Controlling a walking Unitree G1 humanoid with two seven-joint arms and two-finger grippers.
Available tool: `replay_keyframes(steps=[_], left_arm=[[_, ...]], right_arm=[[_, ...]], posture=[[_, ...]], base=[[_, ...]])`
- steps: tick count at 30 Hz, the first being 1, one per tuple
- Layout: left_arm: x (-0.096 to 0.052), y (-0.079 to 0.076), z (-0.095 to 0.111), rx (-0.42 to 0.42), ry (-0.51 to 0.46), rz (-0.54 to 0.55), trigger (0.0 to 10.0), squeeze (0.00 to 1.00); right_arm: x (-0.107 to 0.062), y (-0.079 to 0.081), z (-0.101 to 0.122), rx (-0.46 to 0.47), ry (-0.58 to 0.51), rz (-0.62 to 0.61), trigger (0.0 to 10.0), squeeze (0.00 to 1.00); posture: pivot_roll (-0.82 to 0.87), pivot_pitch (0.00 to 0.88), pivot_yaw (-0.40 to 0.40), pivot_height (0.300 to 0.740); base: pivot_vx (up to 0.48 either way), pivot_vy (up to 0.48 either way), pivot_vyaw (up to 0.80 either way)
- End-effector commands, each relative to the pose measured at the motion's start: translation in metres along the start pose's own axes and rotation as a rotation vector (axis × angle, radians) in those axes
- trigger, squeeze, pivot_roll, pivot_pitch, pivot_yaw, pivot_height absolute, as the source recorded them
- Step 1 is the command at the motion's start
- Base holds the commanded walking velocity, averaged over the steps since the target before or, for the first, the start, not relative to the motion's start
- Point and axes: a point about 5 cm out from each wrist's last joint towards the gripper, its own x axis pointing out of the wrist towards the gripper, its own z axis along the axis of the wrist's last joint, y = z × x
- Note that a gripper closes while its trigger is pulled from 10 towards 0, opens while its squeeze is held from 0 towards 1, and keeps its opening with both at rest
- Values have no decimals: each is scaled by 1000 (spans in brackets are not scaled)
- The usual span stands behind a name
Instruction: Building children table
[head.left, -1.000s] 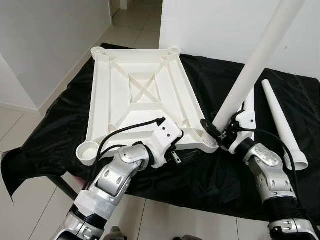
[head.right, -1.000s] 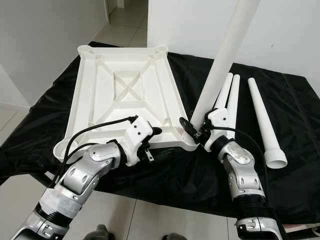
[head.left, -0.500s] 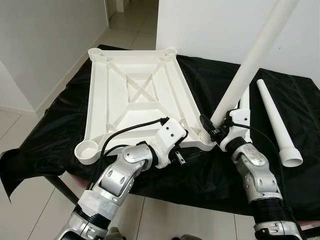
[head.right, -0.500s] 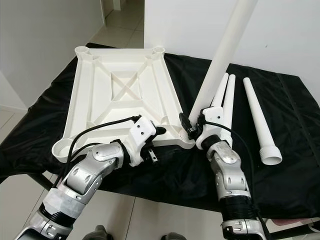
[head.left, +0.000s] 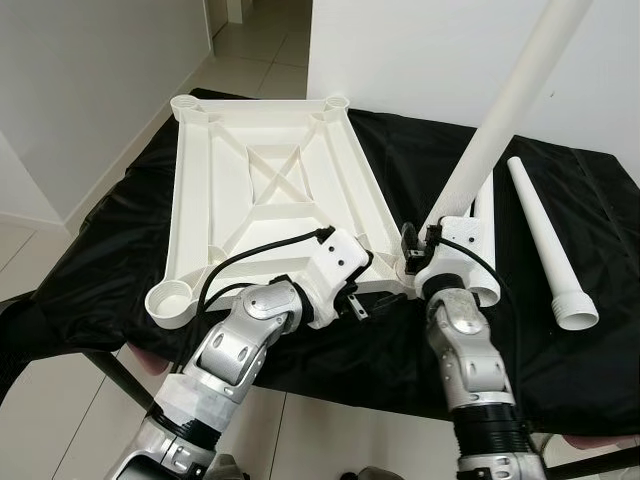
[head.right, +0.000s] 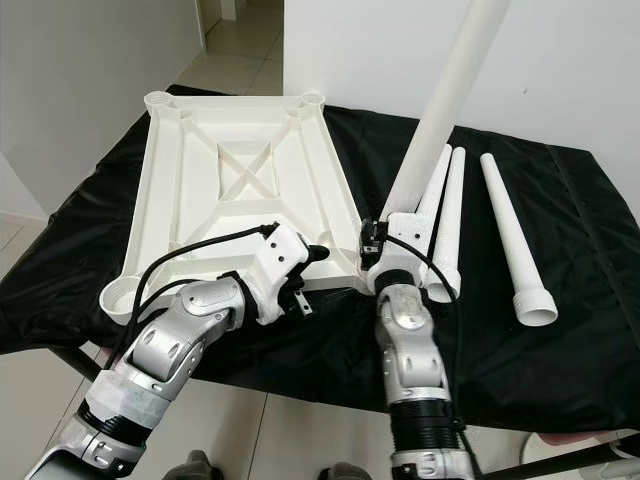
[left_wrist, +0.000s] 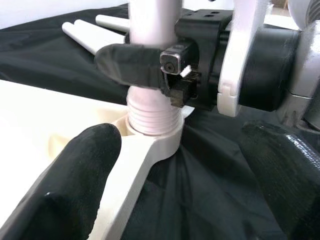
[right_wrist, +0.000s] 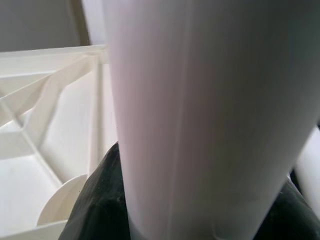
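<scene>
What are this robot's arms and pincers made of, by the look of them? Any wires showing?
Both arms are jointed silver metal with ribbed black cuffs lower down and white plastic wrist housings. A black cable loops outside the left arm to its wrist; a thinner one runs along the right arm. The left pincer has two long, rounded matt black fingers. The right pincer shows black fingers, a small screw and ridged gripping teeth.

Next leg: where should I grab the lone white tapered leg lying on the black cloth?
Grip the white tapered plastic leg mid-shaft, fingers across it from above. It lies flat on the black cloth, apart from the others, flared end nearest the robot.
</scene>
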Motion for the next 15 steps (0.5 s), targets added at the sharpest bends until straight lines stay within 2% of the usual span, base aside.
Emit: replay_keyframes(steps=[1,4,5,11,15], left_arm=[[0,5,1,13,1,56,10000,0],[-1,5,0,14,1,57,10000,0],[-1,5,0,15,1,56,10000,0],[0,5,1,17,-4,52,10000,0],[0,5,0,19,-5,50,10000,0]], right_arm=[[-2,1,-4,16,21,-20,10000,0],[-2,0,-2,21,16,-20,10000,12],[-2,-2,0,35,6,-9,10000,1000],[-1,-14,19,53,-75,64,10000,1000],[-2,-16,20,40,-82,78,10000,1000]], posture=[[78,0,-62,740],[79,0,-63,740],[78,0,-62,740],[76,0,-63,740],[76,0,-63,740]], base=[[0,0,0],[0,0,0],[0,0,0],[0,0,0],[0,0,0]])
